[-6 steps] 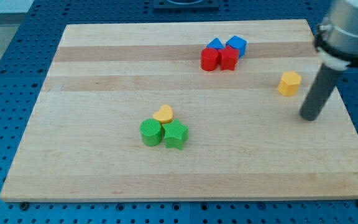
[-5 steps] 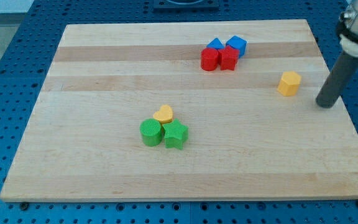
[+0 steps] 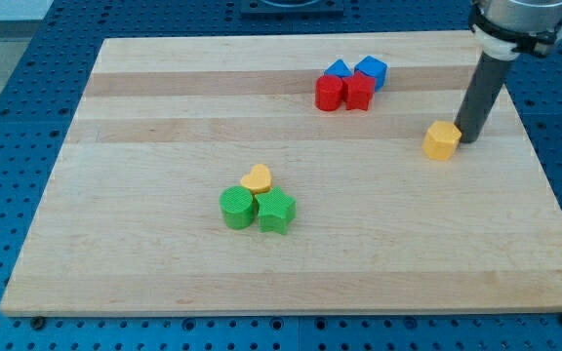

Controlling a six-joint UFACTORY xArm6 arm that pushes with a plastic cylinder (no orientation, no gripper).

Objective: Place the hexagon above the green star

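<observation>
A yellow hexagon block (image 3: 441,140) lies on the wooden board at the view's right. My tip (image 3: 468,139) stands right against its right side, touching or nearly so. The green star (image 3: 276,211) sits near the board's middle, toward the view's bottom. A green round block (image 3: 236,208) touches the star's left side. A yellow heart-shaped block (image 3: 257,178) rests just above the two green blocks.
At the view's top, a red round block (image 3: 330,93) and a red block (image 3: 359,90) sit side by side. Two blue blocks (image 3: 338,69) (image 3: 371,70) sit just behind them. The board (image 3: 144,117) lies on a blue perforated table.
My tip moved up and left, from the right of the hexagon to its right side. The hexagon has shifted a little left and down. The other blocks have not moved.
</observation>
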